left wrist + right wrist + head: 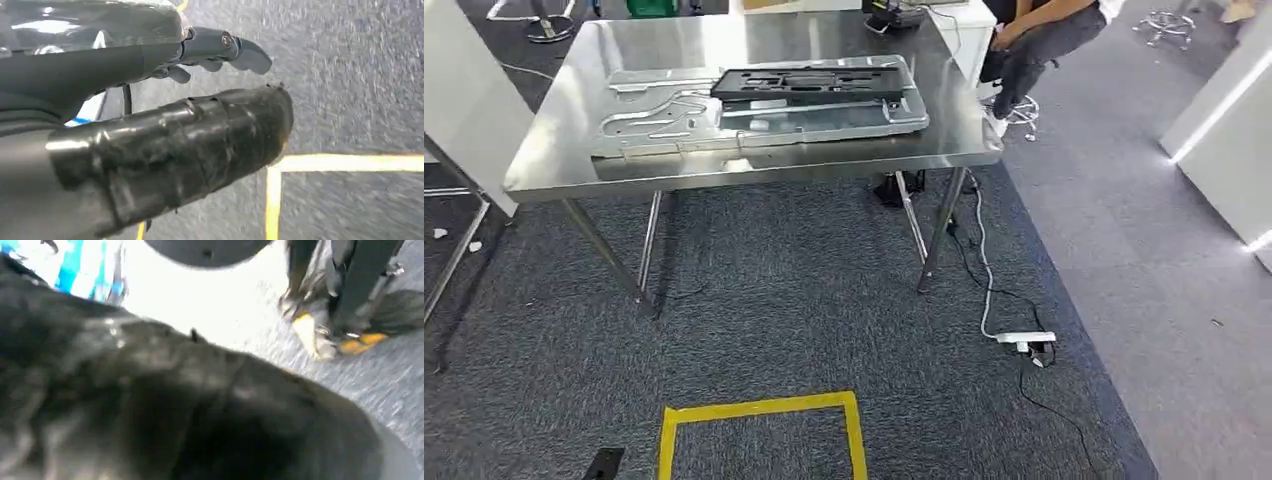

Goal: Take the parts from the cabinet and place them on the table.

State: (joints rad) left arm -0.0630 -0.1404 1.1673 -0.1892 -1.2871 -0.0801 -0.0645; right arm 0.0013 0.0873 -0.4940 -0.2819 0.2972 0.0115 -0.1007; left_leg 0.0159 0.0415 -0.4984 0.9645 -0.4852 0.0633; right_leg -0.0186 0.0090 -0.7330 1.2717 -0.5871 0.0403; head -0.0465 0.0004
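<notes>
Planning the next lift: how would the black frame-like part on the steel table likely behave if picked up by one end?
The black part looks long, thin and full of openings, so probably light, and it may flex or sag from one end. It lies on a silver panel atop the shiny table, so a push would likely slide it rather than tip it.

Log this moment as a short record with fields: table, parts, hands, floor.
table: steel table, ahead of the robot
parts: black frame-like part lies on silver metal panels on the tabletop
left hand: left hand hangs over carpet, holds nothing
right hand: right hand blurred, state unclear
floor: yellow tape square; white power strip
</notes>
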